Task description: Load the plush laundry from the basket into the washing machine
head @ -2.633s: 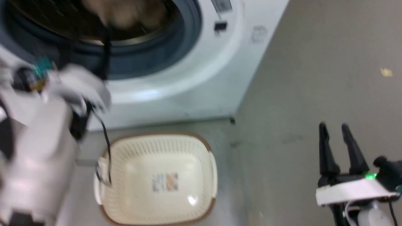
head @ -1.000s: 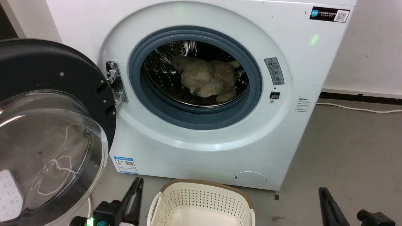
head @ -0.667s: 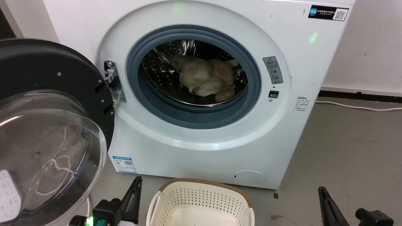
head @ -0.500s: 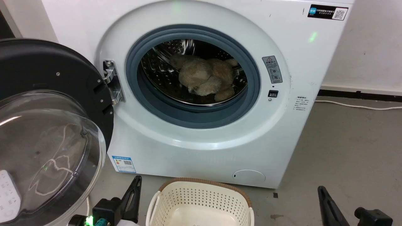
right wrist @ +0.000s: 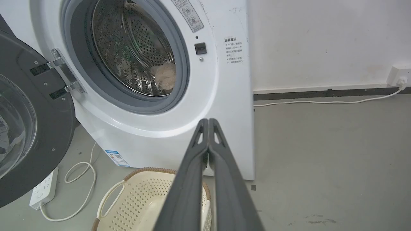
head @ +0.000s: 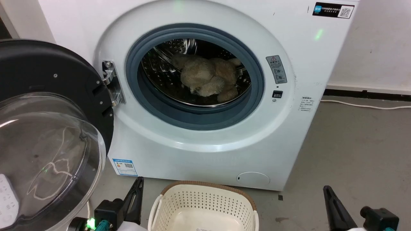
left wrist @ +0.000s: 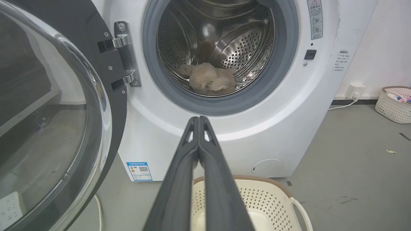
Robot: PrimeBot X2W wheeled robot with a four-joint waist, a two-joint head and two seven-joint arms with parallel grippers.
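Plush laundry heaped low in the perforated steel drum of the washing machine, well behind the grey door seal; in the right wrist view, just one tan lump peeking past the seal's edge. Door swung wide to the left on its hinge, clear bubble facing the head camera. Basket on the floor, close in front of the machine's base, bare cream bottom showing. Left gripper low beside the basket's left side, fingers pressed together along their length, gripping nothing. Right gripper well off to the basket's right, above bare floor, fingers likewise closed tip to tip and empty. White power strip and looped cable on the floor below the open door. Second pale basket by the far wall, right of the machine.
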